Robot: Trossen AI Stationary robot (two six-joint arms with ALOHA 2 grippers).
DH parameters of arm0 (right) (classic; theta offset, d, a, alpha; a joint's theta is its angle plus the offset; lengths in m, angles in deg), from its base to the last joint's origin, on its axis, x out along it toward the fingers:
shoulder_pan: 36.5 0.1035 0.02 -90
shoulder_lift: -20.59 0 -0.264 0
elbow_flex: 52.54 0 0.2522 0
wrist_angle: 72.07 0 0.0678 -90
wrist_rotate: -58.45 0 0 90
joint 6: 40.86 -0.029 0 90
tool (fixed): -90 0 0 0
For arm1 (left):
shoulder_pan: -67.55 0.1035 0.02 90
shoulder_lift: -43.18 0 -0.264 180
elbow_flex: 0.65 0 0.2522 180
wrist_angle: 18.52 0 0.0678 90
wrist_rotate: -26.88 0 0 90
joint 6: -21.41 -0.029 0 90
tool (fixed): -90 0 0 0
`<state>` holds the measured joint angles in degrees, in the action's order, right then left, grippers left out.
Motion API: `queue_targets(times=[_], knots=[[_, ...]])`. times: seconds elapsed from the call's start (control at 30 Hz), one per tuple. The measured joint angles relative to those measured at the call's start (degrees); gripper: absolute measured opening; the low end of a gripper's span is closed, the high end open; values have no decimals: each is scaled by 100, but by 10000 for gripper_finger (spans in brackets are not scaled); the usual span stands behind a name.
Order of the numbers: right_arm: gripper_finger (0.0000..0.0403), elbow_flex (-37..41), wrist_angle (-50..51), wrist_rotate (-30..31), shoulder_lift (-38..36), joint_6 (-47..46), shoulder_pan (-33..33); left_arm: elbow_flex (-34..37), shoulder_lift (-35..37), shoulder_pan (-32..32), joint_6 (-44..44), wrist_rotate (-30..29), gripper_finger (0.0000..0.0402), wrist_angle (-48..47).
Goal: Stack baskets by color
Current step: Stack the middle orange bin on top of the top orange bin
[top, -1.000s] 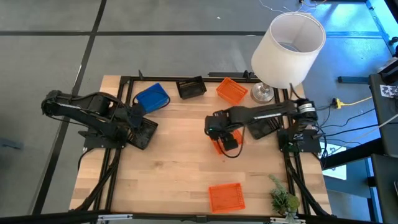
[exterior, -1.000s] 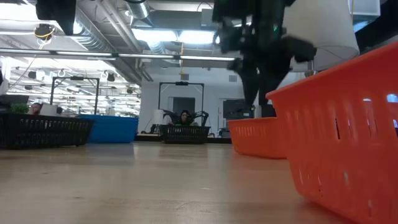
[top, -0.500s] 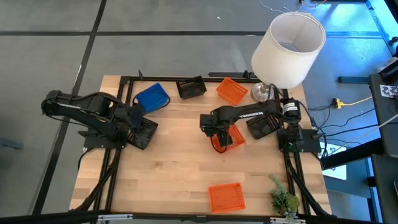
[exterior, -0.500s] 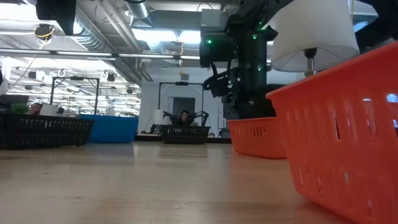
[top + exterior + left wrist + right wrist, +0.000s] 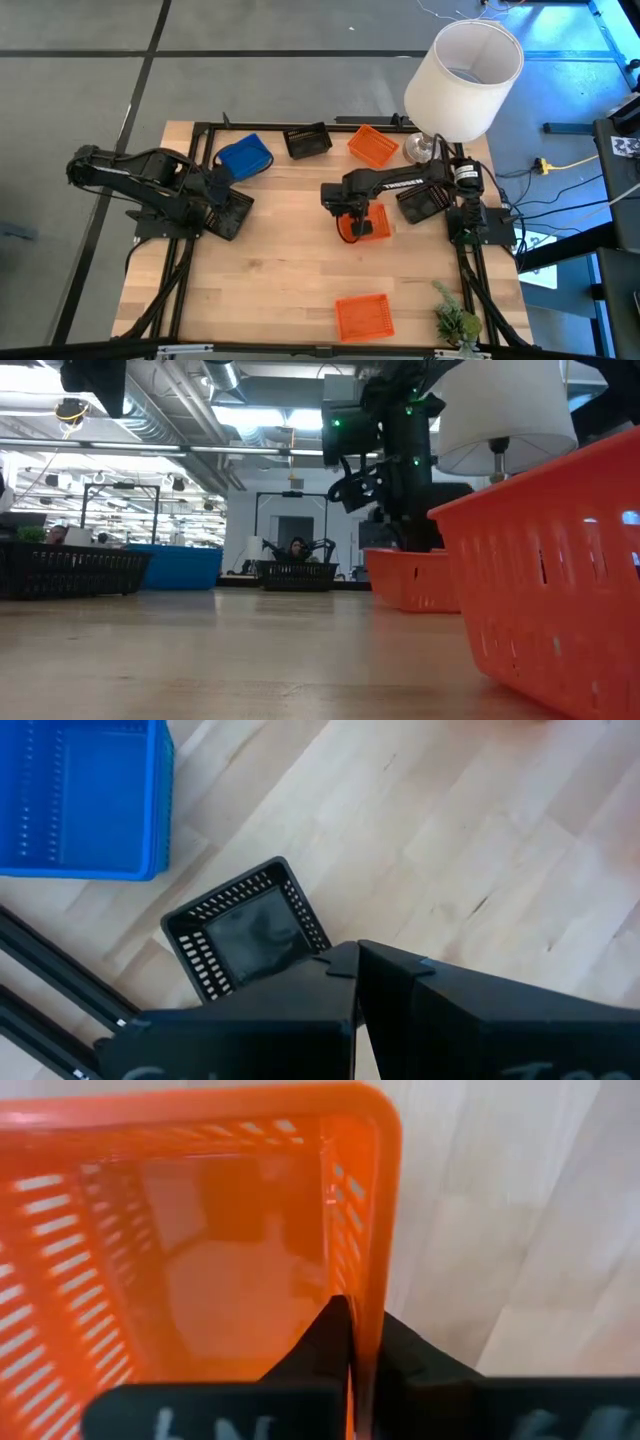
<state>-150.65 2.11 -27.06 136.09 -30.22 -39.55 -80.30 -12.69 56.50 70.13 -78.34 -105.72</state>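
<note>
Since a second ago, right gripper (image 5: 352,219) shifted left and pinched shut on rim of orange plastic mesh basket (image 5: 368,222); left gripper (image 5: 222,186) shut, empty.

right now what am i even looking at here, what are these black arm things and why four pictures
These are two dark robot arms at a light wooden table. One picture looks straight down, one sits at tabletop level, and one camera rides on each wrist. Small plastic mesh baskets lie around: a blue one, black ones, orange ones, near a large white lampshade. The right gripper has its jaws closed on the wall of the middle orange mesh basket. The left gripper waits shut at the left edge, over a black mesh basket.
</note>
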Motion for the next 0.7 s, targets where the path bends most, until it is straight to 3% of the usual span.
queue_targets(times=[0.17,0.47,0.7], knots=[[4,-726,974,305,4,-162,-147,2,0,0,-234,-20,0,21],[2,-2499,1779,2426,0,-610,-679,2,0,-2,-285,-85,0,128],[1,-2889,1866,3659,0,-888,-1282,2,0,0,-286,-190,0,194]])
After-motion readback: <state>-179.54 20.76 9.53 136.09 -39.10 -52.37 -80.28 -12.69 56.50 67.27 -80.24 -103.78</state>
